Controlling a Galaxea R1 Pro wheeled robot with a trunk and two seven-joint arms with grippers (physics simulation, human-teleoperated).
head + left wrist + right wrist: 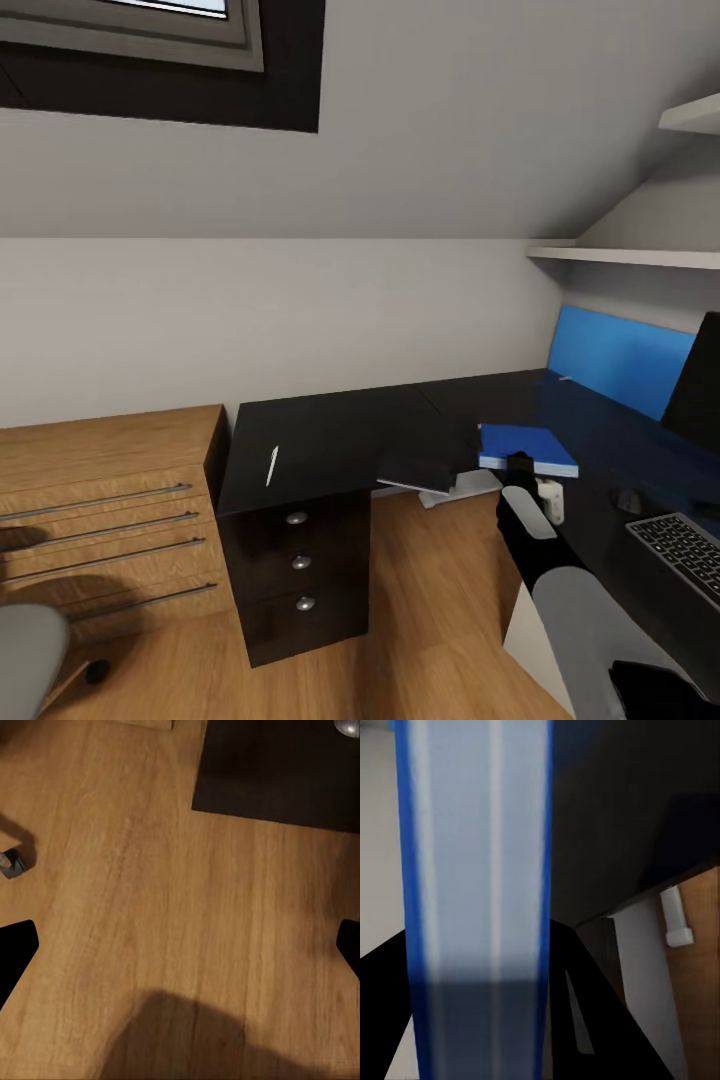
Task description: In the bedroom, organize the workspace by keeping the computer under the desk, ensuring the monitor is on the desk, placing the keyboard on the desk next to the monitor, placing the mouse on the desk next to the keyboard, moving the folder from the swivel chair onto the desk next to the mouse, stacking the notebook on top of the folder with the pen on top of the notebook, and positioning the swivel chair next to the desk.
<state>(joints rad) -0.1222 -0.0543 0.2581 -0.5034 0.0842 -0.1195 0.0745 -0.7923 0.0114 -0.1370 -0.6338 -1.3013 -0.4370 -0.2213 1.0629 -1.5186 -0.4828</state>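
Two flat items and a pen are on or above the dark surfaces ahead: the bright-blue folder (527, 447) is held in the right gripper above the black desk (600, 440) near its front edge, the dark notebook (420, 470) lies just beside it with one corner overhanging the edge, and the pale pen (271, 465) sits well apart on top of the black drawer unit (300, 560) with round silver knobs. In the head view the right gripper (520, 466) reaches to the folder's near edge; the right wrist view shows the folder's pale, blue-bordered edge (480, 870) running between its black fingers (585, 1005), so the jaws are pinching the folder. The left gripper (180, 952) hangs over the wood floor (150, 870), its jaws spread wide with nothing between them, a corner of the drawer unit ahead of it. On the desk to the right lie the keyboard (685, 550) and, behind it, the black edge of the monitor (697, 390) in front of the blue back panel (615, 360). A light-wood drawer chest (100, 500) stands left of the black unit, and a grey corner of the swivel chair (28, 655) shows at lower left.
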